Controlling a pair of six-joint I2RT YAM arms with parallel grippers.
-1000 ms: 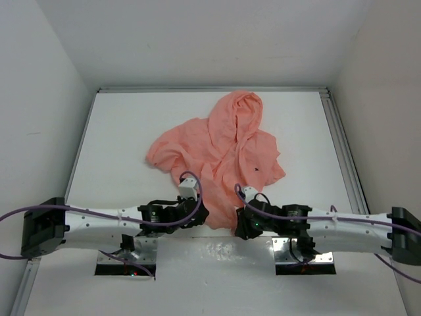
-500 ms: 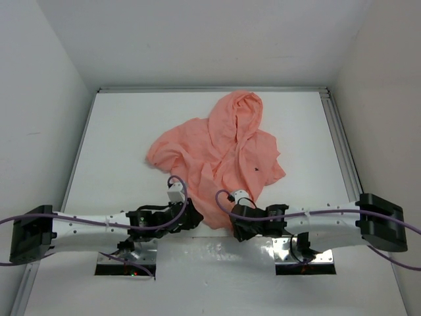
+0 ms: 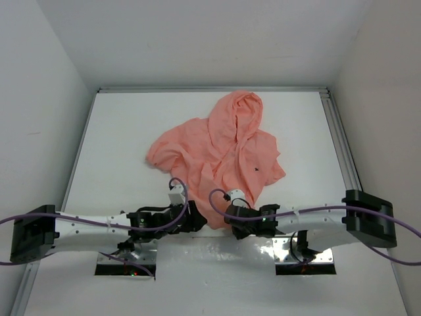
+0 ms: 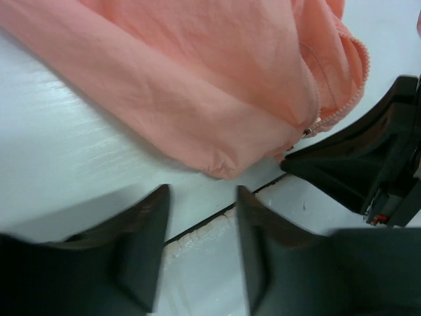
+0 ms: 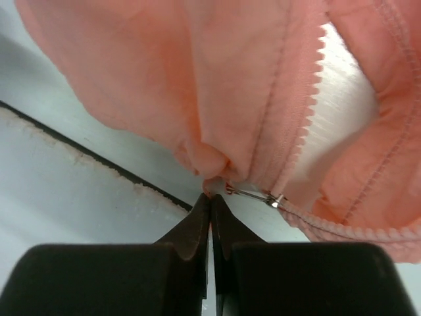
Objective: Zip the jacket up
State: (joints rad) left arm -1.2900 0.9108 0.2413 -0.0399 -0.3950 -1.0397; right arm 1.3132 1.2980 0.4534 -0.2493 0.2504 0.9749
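- Right pincer [image 5: 211, 197]: tips pressed together right at the bottom hem corner of the jacket [image 3: 223, 148], next to the metal zip pull [image 5: 253, 193]. Cannot tell if any cloth is nipped between them.
- Likely reason: it is going for the zip base, where both rows of zipper teeth [image 5: 309, 99] start.
- Left pincer [image 4: 202, 194]: fingers apart, nothing between them, low over the desk [image 3: 118, 131] just short of the other hem corner. It looks ready to take that side and give tension.
- Jacket: crumpled mid-desk, hood toward the far edge, open front and hem toward the arms, unzipped.
- Both pincers sit close together at the near hem.
- Judgement: early stage, zip ends already joined at the slider.
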